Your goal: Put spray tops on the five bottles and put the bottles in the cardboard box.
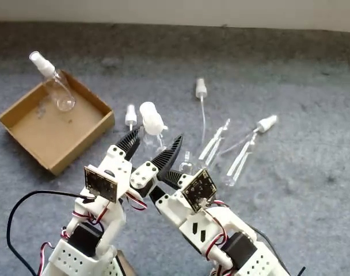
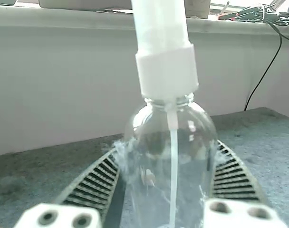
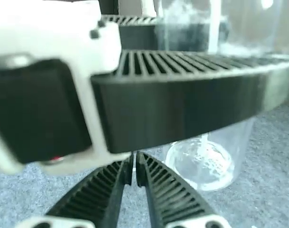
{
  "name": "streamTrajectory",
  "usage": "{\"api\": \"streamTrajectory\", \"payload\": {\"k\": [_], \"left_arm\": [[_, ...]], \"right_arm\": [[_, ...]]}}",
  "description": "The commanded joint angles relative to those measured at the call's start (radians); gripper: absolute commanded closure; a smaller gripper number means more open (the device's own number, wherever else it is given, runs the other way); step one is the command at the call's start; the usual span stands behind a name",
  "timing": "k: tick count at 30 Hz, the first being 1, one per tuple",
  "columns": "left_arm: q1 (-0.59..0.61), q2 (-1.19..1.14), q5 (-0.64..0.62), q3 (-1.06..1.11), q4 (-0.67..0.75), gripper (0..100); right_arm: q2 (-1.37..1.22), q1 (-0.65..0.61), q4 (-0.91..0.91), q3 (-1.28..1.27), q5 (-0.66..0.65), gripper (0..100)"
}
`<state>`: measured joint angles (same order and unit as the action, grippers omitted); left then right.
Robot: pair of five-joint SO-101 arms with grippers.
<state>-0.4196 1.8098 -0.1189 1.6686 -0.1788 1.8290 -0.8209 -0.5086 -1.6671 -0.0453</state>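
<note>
Grey carpet (image 1: 313, 86) covers the whole table. The cardboard box (image 1: 25, 123) sits in the upper left of the high view, open side up. A capped bottle (image 1: 61, 95) leans in its far corner with the nozzle poking over the rim.

Both arms come up from the bottom edge, the left arm (image 1: 97, 230) beside the right arm (image 1: 221, 230). The left gripper (image 1: 158, 135) is near the middle of the frame, just right of the box. Its black fingers are clamped on an upright bottle (image 1: 153, 125), one on each side of the clear body. The left wrist view shows it best: left gripper (image 2: 168, 147), bottle (image 2: 154, 128), and the white spray top (image 2: 166, 61) sitting on the neck with its tube running down inside.

The right gripper (image 1: 170, 177) is tucked just below and right of that. Its fingers are pretty much together with nothing between them, as you can see on the right gripper (image 3: 134, 171) in its own view. The bottle's base (image 3: 206, 161) shows behind it.

Right of centre, three more bottles (image 1: 212, 144) (image 1: 239, 161) lie on the carpet. The third has a white top (image 1: 266, 123) at its upper end, but I can't tell if it's screwed on.

Two loose spray tops (image 1: 130, 115) (image 1: 201, 89) lie above the grippers.
</note>
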Motion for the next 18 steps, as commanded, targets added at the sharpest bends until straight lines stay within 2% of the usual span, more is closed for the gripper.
{"api": "streamTrajectory", "payload": {"k": [1, 7, 18], "left_arm": [[-0.021, 0.019, -0.011, -0.027, 0.023, 87], [-0.021, 0.019, -0.011, -0.004, 0.023, 87], [-0.013, 0.019, -0.009, -0.001, 0.023, 87]], "right_arm": [[0.012, 0.081, 0.036, -0.035, 0.011, 99.4], [0.012, 0.157, 0.176, -0.110, 0.011, 99.4], [0.012, 0.213, 0.176, -0.124, 0.011, 99.4]]}}
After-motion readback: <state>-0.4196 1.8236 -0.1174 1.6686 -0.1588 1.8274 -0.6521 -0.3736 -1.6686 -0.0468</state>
